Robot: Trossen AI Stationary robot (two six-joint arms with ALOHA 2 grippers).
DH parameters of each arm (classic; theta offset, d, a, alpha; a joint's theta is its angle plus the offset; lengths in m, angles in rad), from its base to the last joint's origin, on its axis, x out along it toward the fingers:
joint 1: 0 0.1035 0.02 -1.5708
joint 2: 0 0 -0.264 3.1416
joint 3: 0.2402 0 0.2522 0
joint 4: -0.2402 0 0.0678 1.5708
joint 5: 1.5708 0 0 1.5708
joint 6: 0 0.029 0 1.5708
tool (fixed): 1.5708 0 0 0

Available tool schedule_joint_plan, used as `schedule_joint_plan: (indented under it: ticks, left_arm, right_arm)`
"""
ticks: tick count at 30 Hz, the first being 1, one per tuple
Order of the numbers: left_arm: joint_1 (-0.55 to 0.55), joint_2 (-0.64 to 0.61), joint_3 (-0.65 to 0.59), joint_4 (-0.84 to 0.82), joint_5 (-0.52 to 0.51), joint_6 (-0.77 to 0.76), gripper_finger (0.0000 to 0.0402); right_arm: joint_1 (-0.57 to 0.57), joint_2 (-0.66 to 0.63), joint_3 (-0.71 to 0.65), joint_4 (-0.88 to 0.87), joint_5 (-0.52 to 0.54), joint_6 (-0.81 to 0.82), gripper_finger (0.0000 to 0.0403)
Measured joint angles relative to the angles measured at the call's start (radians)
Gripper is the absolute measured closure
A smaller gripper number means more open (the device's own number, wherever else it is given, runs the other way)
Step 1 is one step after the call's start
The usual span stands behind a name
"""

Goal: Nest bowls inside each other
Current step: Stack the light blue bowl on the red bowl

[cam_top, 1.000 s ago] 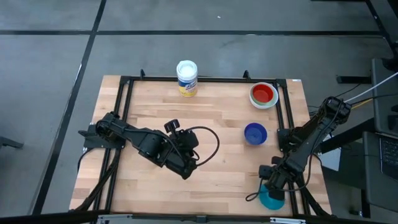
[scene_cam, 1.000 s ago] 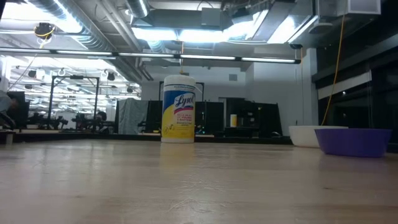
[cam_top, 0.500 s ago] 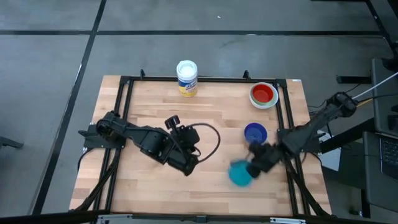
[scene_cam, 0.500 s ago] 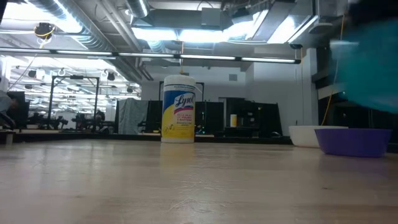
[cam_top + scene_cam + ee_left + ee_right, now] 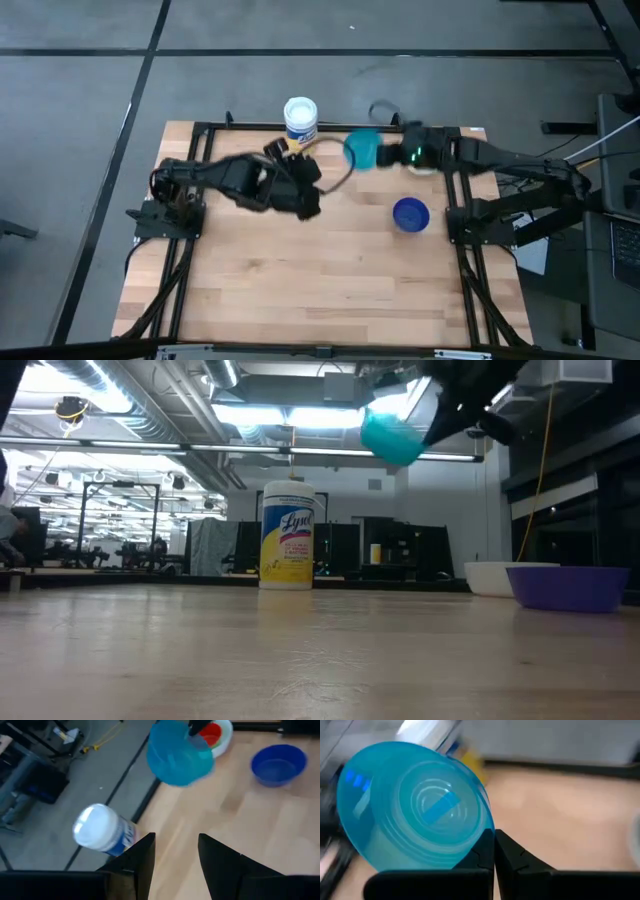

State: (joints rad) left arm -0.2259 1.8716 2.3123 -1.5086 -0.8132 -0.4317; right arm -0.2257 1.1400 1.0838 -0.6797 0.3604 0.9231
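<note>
My right gripper (image 5: 392, 155) is shut on the teal bowl (image 5: 362, 150) and holds it high in the air near the table's far edge, right of the white canister (image 5: 300, 120). In the low view the teal bowl (image 5: 392, 438) hangs well above the table. The white bowl (image 5: 226, 731) with the red bowl (image 5: 212, 734) in it stands on the table at the far right, partly under my right arm. The dark blue bowl (image 5: 410, 214) rests on its base nearer the middle right. My left gripper (image 5: 175, 855) is open over the table's middle, empty. My right gripper pinches the teal bowl's rim (image 5: 482, 837) between its two fingers, at one spot on the edge. The bowl is lifted clear of the table and tipped on its side, with its round face turned toward the wrist camera.
The white canister with the yellow label (image 5: 287, 535) stands upright at the far edge, close to the held bowl. A black frame rail (image 5: 330, 127) runs along the table's far edge. Bare wood lies across the near half of the table (image 5: 330, 290).
My right gripper has swung from the table's near right corner toward the far edge and up, rolling its wrist. The teal bowl has gone with it, lifted clear of the table and tipped. My left gripper has moved toward the far edge and risen a little.
</note>
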Motion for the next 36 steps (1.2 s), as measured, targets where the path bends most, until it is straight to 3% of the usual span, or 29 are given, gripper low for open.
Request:
schedule_joint_plan:
  ticks: [6,15,26,36]
  left_arm:
    - [0.112,-0.055,0.000,0.070,0.063,0.174,0.0256]
    - [0.256,-0.078,0.000,0.154,0.271,0.365,0.0256]
    - [0.430,-0.057,0.001,0.278,0.492,0.484,0.0256]
    - [0.556,-0.040,0.001,0.326,0.614,0.576,0.0256]
  right_arm:
    - [-0.218,0.010,0.001,-0.010,-0.005,0.012,0.0403]
    - [-0.428,0.019,0.001,-0.212,-0.035,0.034,0.0403]
    - [-0.744,0.019,0.001,-0.409,-0.168,-0.218,0.0403]
    - [-0.775,0.024,-0.050,-0.470,-0.237,-0.196,0.0403]
